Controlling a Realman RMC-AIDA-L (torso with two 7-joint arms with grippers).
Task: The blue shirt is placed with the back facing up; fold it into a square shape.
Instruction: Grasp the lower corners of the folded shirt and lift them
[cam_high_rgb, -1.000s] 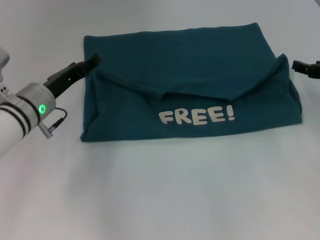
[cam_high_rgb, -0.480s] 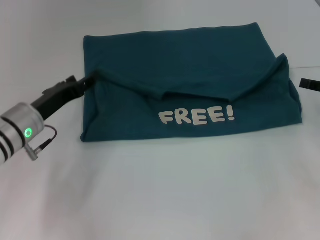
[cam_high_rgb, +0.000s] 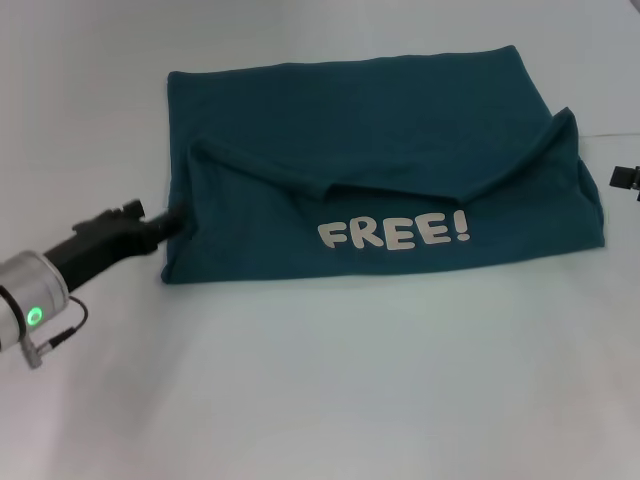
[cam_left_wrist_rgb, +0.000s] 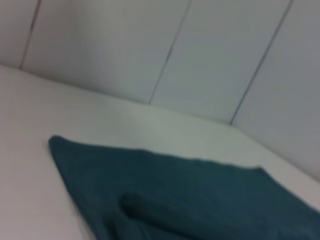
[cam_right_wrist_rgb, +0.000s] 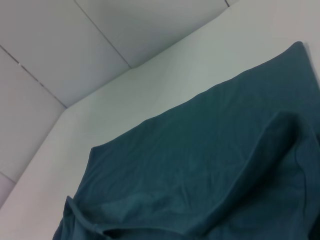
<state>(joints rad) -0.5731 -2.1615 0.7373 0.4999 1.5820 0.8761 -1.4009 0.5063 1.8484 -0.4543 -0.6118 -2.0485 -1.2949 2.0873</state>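
Both arms slid back: left gripper (cam_high_rgb: 172, 221) now sits by the shirt's (cam_high_rgb: 400, 140) near-left edge, right gripper (cam_high_rgb: 625, 178) almost out of view. Can't tell either's jaws. I'd pinch both layers low at the bench (cam_high_rgb: 330, 380) before folding across.

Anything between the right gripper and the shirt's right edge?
Nothing: in the head view only bare table separates the right gripper, at the frame's edge, from the blue shirt.

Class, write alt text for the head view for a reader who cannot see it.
A blue shirt, partly folded with white "FREE!" lettering up, lies on a white table. The left tool hovers over its left edge; the right tool sits apart at its right.
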